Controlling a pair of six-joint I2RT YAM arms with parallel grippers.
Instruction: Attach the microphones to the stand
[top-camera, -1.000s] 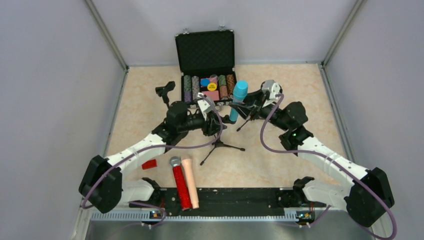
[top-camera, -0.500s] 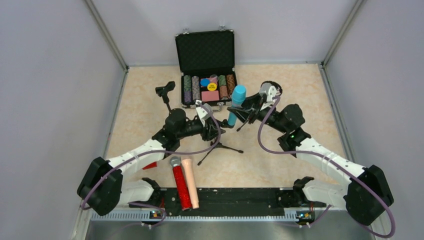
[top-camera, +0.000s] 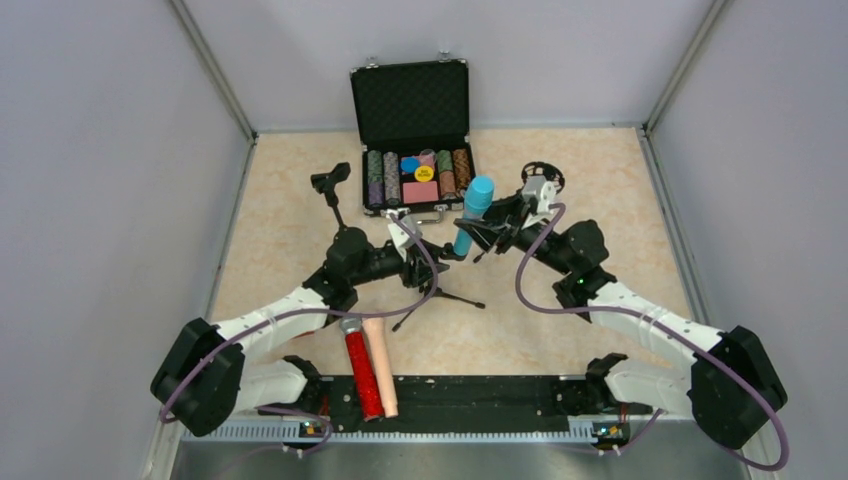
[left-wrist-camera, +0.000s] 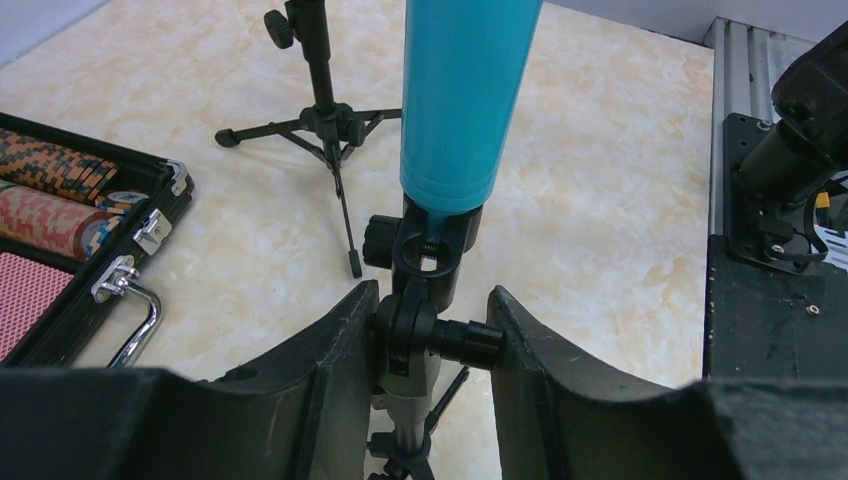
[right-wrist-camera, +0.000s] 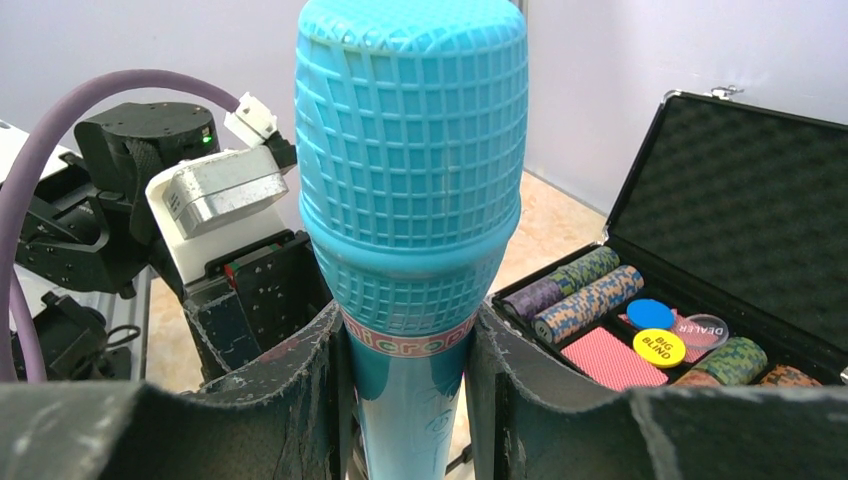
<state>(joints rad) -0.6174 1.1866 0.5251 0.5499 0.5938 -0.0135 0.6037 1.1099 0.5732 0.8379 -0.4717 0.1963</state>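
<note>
My right gripper (right-wrist-camera: 408, 320) is shut on the light blue microphone (right-wrist-camera: 412, 180) just below its head and holds it upright. It also shows in the top view (top-camera: 472, 212). The microphone's bottom end (left-wrist-camera: 460, 100) sits in the black clip (left-wrist-camera: 435, 245) on top of the tripod stand (top-camera: 437, 292). My left gripper (left-wrist-camera: 428, 300) is shut on the stand's swivel joint just under the clip. The glittery red microphone (top-camera: 360, 368) and the peach-beige microphone (top-camera: 380, 362) lie side by side near the front edge.
An open black case (top-camera: 415, 175) of poker chips stands at the back, close to both grippers. A second stand (top-camera: 330, 185) is at the back left. Another tripod stand (left-wrist-camera: 320, 110) stands just beyond the held one. The arms' black base plate (top-camera: 450, 395) runs along the front.
Both grippers, with the stand and the blue microphone, have shifted slightly toward the front. The left arm now covers the small red block.
</note>
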